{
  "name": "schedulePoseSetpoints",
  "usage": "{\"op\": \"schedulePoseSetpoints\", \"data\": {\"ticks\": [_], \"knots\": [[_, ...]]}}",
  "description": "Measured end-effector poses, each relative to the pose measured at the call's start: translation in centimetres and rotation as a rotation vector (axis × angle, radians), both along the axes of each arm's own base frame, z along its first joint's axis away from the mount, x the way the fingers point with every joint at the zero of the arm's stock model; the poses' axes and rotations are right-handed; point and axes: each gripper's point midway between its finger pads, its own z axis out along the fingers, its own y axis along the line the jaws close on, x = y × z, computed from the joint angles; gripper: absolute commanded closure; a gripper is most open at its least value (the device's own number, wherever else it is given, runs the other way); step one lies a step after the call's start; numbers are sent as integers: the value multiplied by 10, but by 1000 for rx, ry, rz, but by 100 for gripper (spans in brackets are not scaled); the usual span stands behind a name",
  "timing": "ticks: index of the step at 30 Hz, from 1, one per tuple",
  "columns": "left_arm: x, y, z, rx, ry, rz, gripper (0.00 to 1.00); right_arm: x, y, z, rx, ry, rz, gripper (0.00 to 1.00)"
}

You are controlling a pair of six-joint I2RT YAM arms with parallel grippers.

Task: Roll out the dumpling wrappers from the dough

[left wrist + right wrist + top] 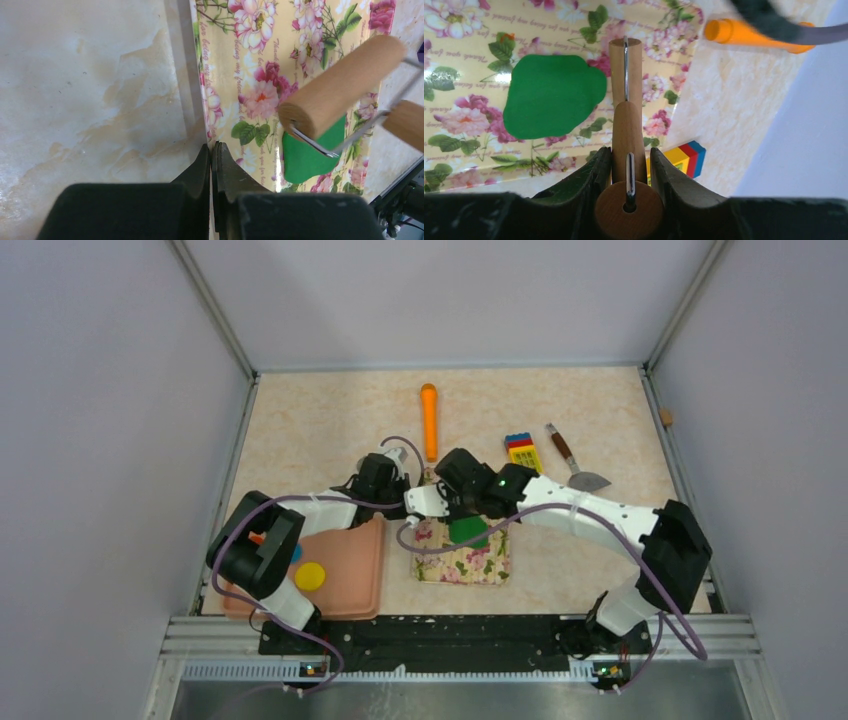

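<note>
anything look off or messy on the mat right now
Nothing spilled or damaged. The only odd thing is the dough on the floral mat: its outline is lopsided and lumpy, not round. The right gripper holds the roller beside it.

Small brown cursive script printed in repeated lines across the cream floral-patterned mat (469, 125), threading between pink roses and green leaves, partly legible, appearing to read "Thank you for being my friend", running sideways along the mat's edge in the left wrist view
</note>
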Motion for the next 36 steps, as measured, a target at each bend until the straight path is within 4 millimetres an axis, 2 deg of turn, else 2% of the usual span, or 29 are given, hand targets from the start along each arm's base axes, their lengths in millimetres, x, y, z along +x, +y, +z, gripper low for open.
{"op": "schedulePoseSetpoints", "data": {"ticks": [5, 8, 11, 18, 30, 36], "knots": [[0, 0, 0, -2, -4, 0, 100, 4, 8, 43, 69, -8, -43, 100], [1, 0, 0, -2, -5, 1, 100, -7, 1, 51, 86, 19, -60, 100], [0, 0, 0, -3, -7, 0, 100, -24, -11, 42, 72, 81, -81, 100], [0, 1, 0, -5, -13, 1, 100, -52, -37, -3, -22, 200, -125, 100], [2, 3, 1, 3, -24, 12, 100, -36, -32, -17, 10, 113, -109, 100], [7, 11, 1, 14, -33, 39, 100, -10, -23, -22, 48, 68, -135, 100]]}}
